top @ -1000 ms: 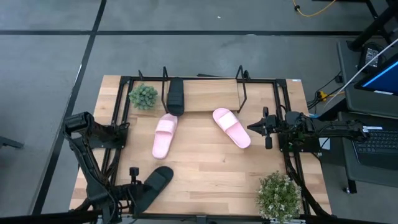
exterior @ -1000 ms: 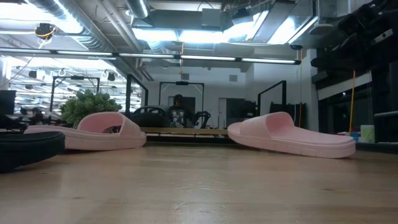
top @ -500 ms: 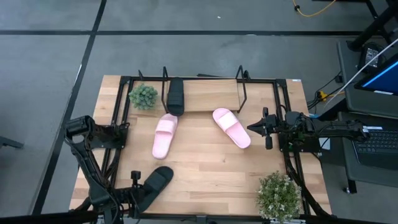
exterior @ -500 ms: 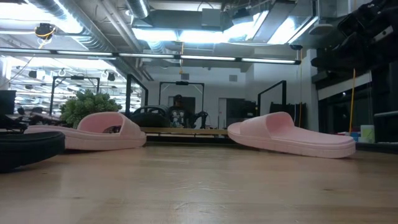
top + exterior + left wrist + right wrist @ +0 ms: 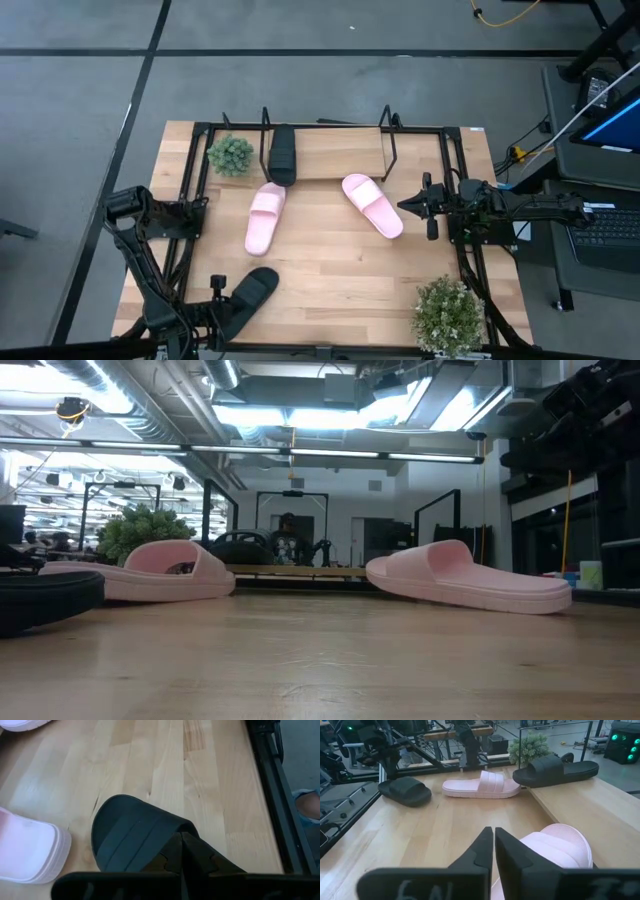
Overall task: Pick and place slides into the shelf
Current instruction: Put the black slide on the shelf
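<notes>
One black slide [image 5: 283, 153] lies flat on the shelf [image 5: 340, 160] at the far edge, beside an upright rod. Two pink slides [image 5: 264, 217] [image 5: 373, 205] rest sole-down mid-table. The second black slide [image 5: 250, 292] lies sole-down near the near-left corner. My left gripper [image 5: 230, 303] is at its near end, shut; in the left wrist view its fingers [image 5: 181, 851] show over the black slide [image 5: 135, 835]. My right gripper [image 5: 407, 205], shut, sits level just right of the right pink slide [image 5: 555, 847]. My left gripper's shut fingers show over the black slide's near end [image 5: 165, 832]. Whether they touch it I cannot tell, because the fingers hide that spot. The slide lies flat on the table. My right gripper's shut fingers [image 5: 487, 845] are well above the table, to the side of the pink slide and clear of it.
A small plant [image 5: 231, 155] stands left of the shelf and a bigger plant [image 5: 448, 315] at the near-right corner. A black frame [image 5: 455, 170] runs around the table. Bare wood [image 5: 340, 270] stretches between the slides and the near edge.
My left arm has drawn back slightly toward the near edge. All the slides have stayed where they were.
</notes>
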You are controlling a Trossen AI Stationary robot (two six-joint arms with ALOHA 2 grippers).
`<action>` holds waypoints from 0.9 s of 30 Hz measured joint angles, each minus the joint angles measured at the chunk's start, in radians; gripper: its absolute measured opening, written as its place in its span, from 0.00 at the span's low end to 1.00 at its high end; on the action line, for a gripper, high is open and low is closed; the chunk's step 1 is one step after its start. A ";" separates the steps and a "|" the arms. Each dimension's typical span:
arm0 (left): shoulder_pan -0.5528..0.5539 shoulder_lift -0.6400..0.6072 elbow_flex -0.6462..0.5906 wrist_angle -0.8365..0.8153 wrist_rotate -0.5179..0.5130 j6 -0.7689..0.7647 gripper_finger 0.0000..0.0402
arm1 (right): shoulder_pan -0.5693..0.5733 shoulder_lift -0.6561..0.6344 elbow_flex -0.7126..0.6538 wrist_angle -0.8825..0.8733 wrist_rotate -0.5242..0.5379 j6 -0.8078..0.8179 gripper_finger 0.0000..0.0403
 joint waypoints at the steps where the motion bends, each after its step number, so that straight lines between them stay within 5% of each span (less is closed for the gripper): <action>1: 0.000 0.000 0.000 0.000 0.004 0.000 0.01 | 0.000 0.000 0.000 0.000 0.000 0.000 0.06; 15: 0.005 0.000 0.000 -0.041 0.032 0.007 0.25 | 0.000 0.000 0.000 0.000 0.000 0.002 0.03; 27: 0.095 0.053 0.002 -0.095 0.109 0.145 0.28 | 0.000 0.000 0.000 -0.001 0.000 0.026 0.06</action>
